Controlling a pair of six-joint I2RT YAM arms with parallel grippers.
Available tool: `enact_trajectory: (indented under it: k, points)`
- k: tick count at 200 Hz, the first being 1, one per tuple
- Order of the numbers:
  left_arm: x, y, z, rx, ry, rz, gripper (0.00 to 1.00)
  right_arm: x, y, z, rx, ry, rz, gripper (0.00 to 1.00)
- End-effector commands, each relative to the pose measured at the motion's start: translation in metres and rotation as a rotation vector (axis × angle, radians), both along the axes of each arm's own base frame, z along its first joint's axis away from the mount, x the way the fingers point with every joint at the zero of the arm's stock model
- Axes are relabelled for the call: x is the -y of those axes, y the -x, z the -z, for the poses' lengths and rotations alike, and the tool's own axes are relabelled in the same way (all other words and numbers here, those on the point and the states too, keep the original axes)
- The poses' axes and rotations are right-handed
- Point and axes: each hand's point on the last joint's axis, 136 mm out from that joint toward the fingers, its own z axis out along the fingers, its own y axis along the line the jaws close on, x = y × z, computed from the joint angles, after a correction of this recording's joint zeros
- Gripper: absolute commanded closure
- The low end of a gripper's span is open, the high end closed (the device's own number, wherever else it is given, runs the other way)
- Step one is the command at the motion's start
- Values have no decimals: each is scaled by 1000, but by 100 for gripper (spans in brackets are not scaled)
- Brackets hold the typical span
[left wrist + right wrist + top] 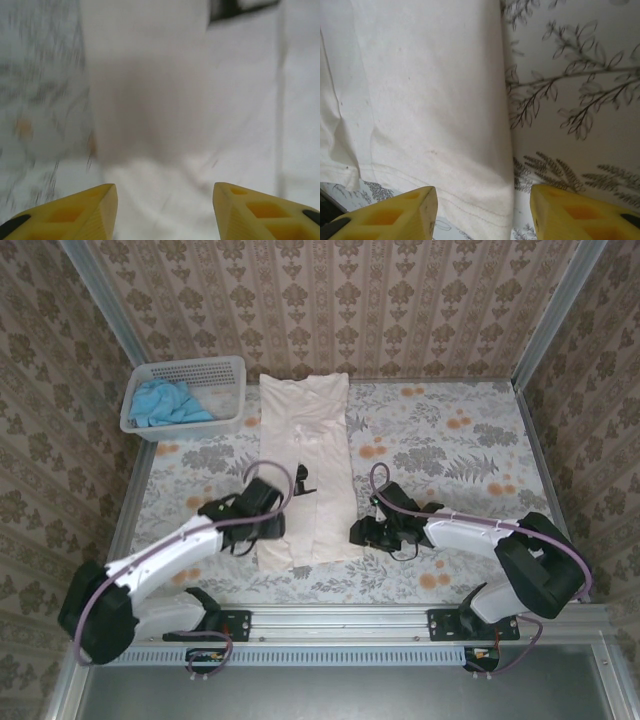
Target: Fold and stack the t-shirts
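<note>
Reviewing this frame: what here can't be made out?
- Left wrist view: motion blur smears the cream shirt; folds unreadable.
- Top view: the left gripper, jaws hidden by its own wrist.
- Top view: blue shirt bunched in the basket; shape unclear.
- Right wrist view: cream shirt runs off the top and left edges.

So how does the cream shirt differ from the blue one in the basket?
Colour: the cream-white shirt is pale, the blue shirt sky-blue. Place: the cream one lies on the flowered table; the blue one sits in the white basket at the far left corner. State: the cream one is smoothed into a long narrow strip, the blue one crumpled in a heap. Both are soft cloth.
</note>
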Motion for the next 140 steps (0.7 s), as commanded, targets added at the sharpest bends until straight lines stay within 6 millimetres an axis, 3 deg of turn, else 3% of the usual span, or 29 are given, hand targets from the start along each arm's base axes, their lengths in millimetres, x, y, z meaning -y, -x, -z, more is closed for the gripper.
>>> enact_trajectory:
  k: [1, 77, 107, 140]
  points:
    - [-21, 29, 15, -40, -6, -94, 48, 3, 8, 9, -35, 27, 9, 49]
    - [-45, 60, 33, -60, -41, -157, 54, 0, 25, 16, -74, 60, -13, 50]
    - [-29, 65, 46, -91, 77, -144, 55, -1, 25, 19, -84, 61, -1, 54]
    - [-32, 63, 58, -107, 64, -163, 58, -3, 23, 21, -98, 61, 7, 65]
